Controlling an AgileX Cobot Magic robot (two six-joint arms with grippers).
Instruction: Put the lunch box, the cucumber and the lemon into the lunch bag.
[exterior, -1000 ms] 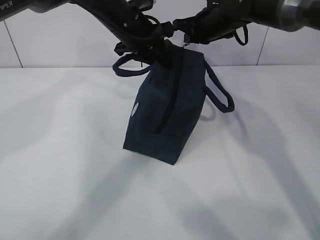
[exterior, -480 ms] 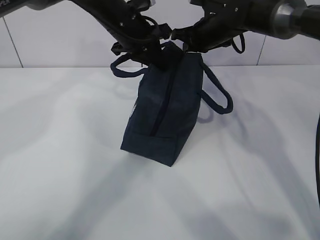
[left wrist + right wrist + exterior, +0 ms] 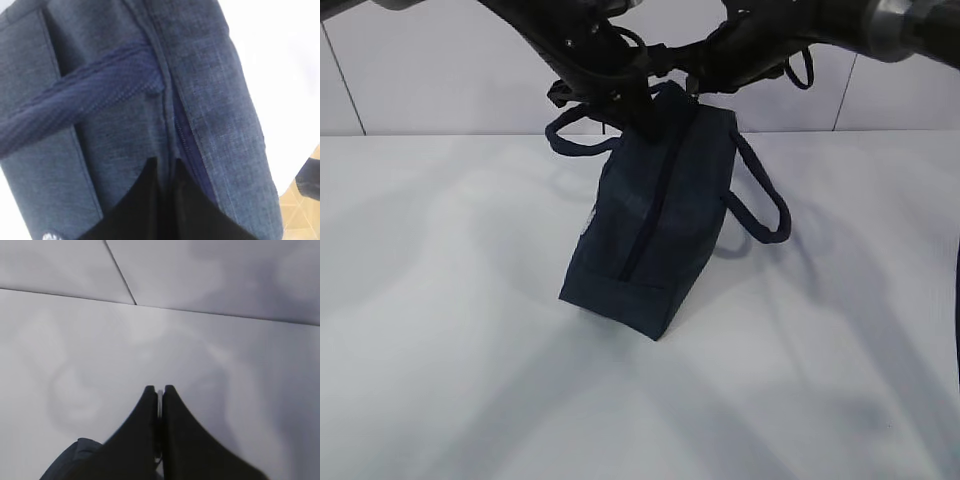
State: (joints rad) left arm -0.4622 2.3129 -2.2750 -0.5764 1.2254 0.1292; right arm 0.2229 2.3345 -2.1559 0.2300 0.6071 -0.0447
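The lunch bag [image 3: 645, 225] stands tilted on the white table [image 3: 450, 350], its near lower end resting on the surface and its far upper end raised toward the two arms. It is dark navy and its zipper [image 3: 645, 220] runs lengthwise along the face turned to the exterior camera, appearing shut along the length that shows. A small pale label [image 3: 590, 220] sits on the bag's left side.

At the left, one loop handle [image 3: 575, 135] sticks out from the bag's upper end. The left pincer [image 3: 630, 105] meets the bag at that raised end; its wrist view shows its dark fingers [image 3: 145, 205] pressed together against the navy fabric [image 3: 210, 100] beside the zipper seam [image 3: 185, 140], with a ribbed handle strap [image 3: 75, 95] crossing the cloth. It appears clamped on the bag's fabric.

To the right, the right pincer [image 3: 692, 82] meets the same top end. Its wrist view shows its two fingers [image 3: 145, 430] closed, with a thin silver ring zip pull [image 3: 160, 405] pinched between them. The second loop handle [image 3: 760, 195] hangs off the bag's right side, clear of the table.
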